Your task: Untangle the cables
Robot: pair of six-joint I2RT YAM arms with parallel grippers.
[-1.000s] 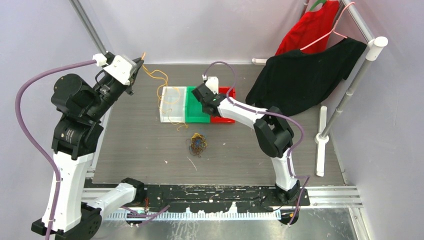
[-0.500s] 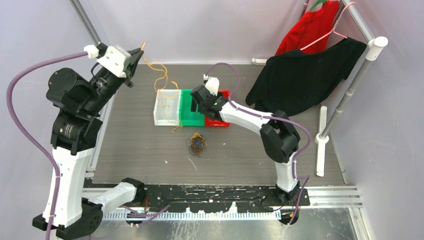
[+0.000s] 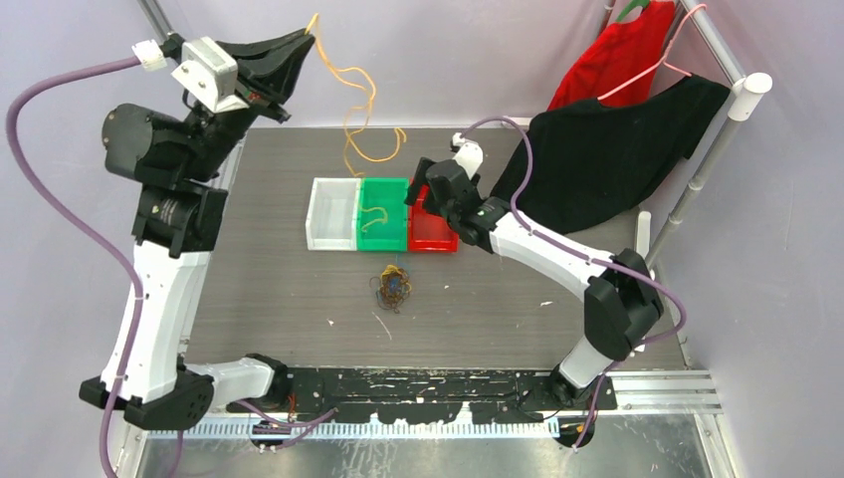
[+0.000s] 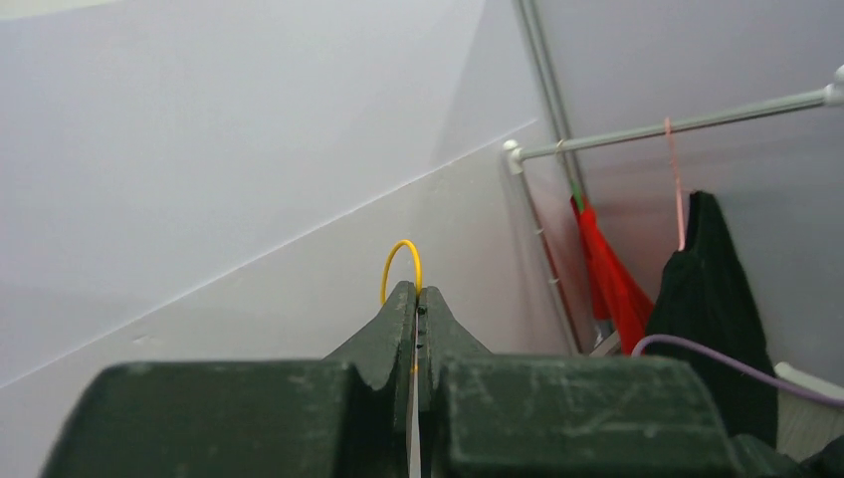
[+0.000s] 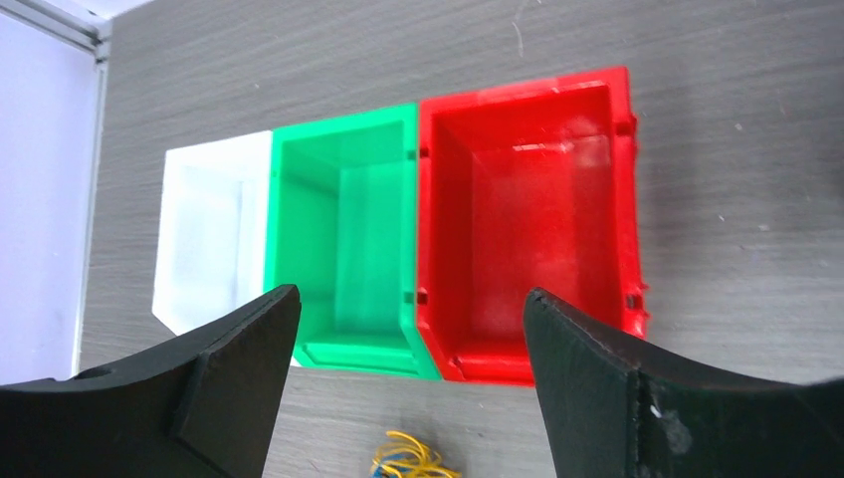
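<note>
From the left wrist only a small loop of the orange-yellow cable [image 4: 400, 261] shows above the fingertips; the rest is hidden behind the left pincer [image 4: 417, 299]. The right wrist view cuts off the tangle of cables [image 5: 413, 464] at its bottom edge, its strands hard to tell apart. The left pincer, raised high at the back left, is clamped tight on the orange-yellow cable, which hangs in curls down to the green bin [image 3: 383, 243]. The right pincer [image 5: 410, 297] stands wide apart, holding nothing, above the green bin and red bin [image 5: 607, 209]. The tangle lies on the table [image 3: 279, 289] just in front of the bins
</note>
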